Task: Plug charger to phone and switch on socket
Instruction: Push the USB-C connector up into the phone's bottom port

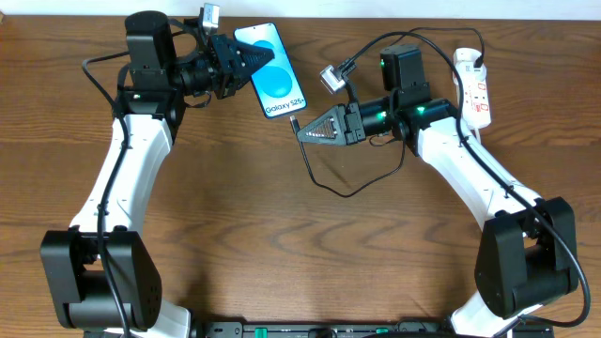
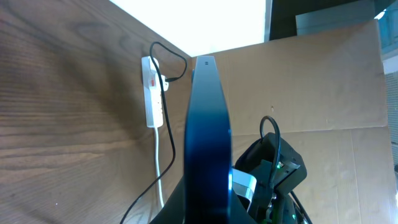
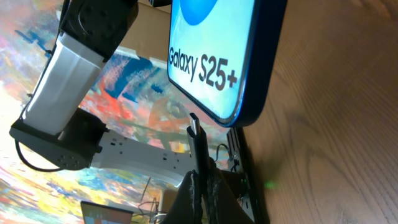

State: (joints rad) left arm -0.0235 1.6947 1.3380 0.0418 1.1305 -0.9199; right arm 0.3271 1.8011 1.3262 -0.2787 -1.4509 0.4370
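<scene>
The phone (image 1: 272,83) has a bright blue screen reading Galaxy S25+. My left gripper (image 1: 246,62) is shut on its top end and holds it; in the left wrist view the phone (image 2: 208,137) shows edge-on between the fingers. My right gripper (image 1: 305,131) is shut on the charger's black connector tip (image 3: 195,134), which sits just short of the phone's bottom edge (image 3: 233,93). The charger cable (image 1: 352,188) loops over the table back to a black plug in the white socket (image 1: 473,86). The socket also shows in the left wrist view (image 2: 153,93).
The brown wooden table (image 1: 282,253) carries everything. The socket's thick white cord (image 2: 160,163) runs toward the left wrist camera. A cardboard wall (image 2: 323,93) stands behind the right arm. Both arm bases stand at the table's near corners.
</scene>
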